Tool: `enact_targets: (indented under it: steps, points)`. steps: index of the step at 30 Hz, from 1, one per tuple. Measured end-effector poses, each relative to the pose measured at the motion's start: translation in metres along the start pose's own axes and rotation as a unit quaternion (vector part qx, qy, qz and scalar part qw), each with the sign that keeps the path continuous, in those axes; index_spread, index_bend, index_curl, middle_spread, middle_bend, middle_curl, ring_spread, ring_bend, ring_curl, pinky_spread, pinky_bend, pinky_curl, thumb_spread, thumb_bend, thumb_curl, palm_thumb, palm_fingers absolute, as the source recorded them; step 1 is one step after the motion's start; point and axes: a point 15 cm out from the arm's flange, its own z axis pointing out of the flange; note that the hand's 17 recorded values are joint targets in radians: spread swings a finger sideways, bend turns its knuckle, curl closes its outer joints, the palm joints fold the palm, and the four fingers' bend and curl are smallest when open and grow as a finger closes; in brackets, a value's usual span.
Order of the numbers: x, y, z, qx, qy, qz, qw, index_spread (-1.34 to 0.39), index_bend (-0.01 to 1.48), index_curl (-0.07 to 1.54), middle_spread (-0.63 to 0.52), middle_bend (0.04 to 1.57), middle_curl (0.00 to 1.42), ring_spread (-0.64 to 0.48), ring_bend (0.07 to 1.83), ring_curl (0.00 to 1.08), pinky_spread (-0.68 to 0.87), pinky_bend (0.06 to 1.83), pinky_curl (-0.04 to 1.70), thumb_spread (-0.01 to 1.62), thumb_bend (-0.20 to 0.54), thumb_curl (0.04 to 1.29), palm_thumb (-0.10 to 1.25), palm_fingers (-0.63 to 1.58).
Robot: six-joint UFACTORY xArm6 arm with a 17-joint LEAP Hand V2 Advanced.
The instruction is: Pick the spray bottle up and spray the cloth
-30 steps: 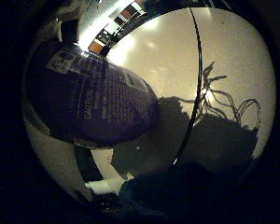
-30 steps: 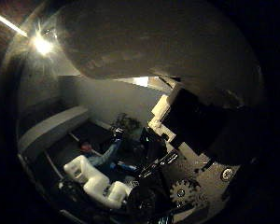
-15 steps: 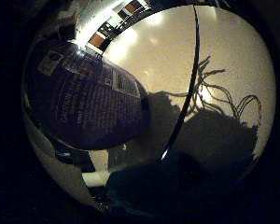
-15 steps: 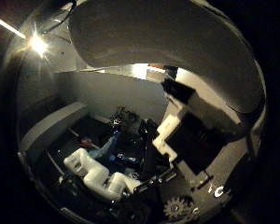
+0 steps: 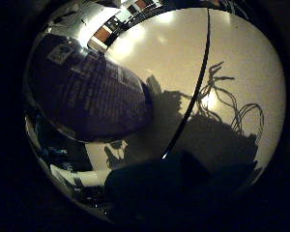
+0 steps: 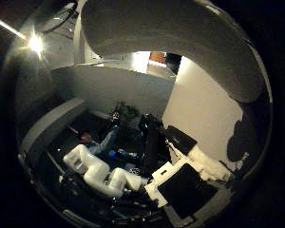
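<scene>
One spray bottle (image 5: 87, 92) close against the palm, standing on the white desk (image 5: 232, 58), dark cloth (image 5: 174, 183) lying near one desk edge for spraying; finger state of hand (image 6: 180, 185) indeterminable.

A pale table (image 5: 174, 63) spans the little finger side view, crossed by a dark seam (image 5: 195, 96) and glossy with reflected light. In the thumb side view, a ceiling lamp (image 6: 35, 43) glares above grey walls (image 6: 109, 90).
</scene>
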Motion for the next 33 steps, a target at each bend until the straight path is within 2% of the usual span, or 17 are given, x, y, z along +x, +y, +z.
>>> enact_targets:
  steps: [9, 16, 26, 33]
  points:
    - [-0.005, 0.003, -0.012, -0.023, 0.026, -0.004, 0.999, -0.33, 0.17, 0.36, 0.0, 0.34, 0.35, 0.08, 0.61, 0.27, 0.38, 0.51, 0.42, 0.96, -0.028, 0.38, 0.74, 0.14]
    - [-0.011, -0.015, -0.028, -0.02, 0.045, -0.017, 0.999, -0.31, 0.16, 0.33, 0.02, 0.3, 0.35, 0.1, 0.56, 0.26, 0.38, 0.48, 0.36, 0.97, -0.027, 0.36, 0.73, 0.16]
    - [-0.016, -0.02, -0.068, -0.029, 0.101, -0.043, 0.994, -0.3, 0.16, 0.31, 0.03, 0.28, 0.36, 0.1, 0.52, 0.26, 0.35, 0.44, 0.32, 0.96, -0.027, 0.36, 0.72, 0.19]
    - [-0.031, -0.028, -0.109, -0.007, 0.132, -0.058, 0.99, -0.29, 0.16, 0.3, 0.03, 0.27, 0.36, 0.11, 0.49, 0.26, 0.35, 0.43, 0.3, 0.96, -0.026, 0.36, 0.72, 0.21]
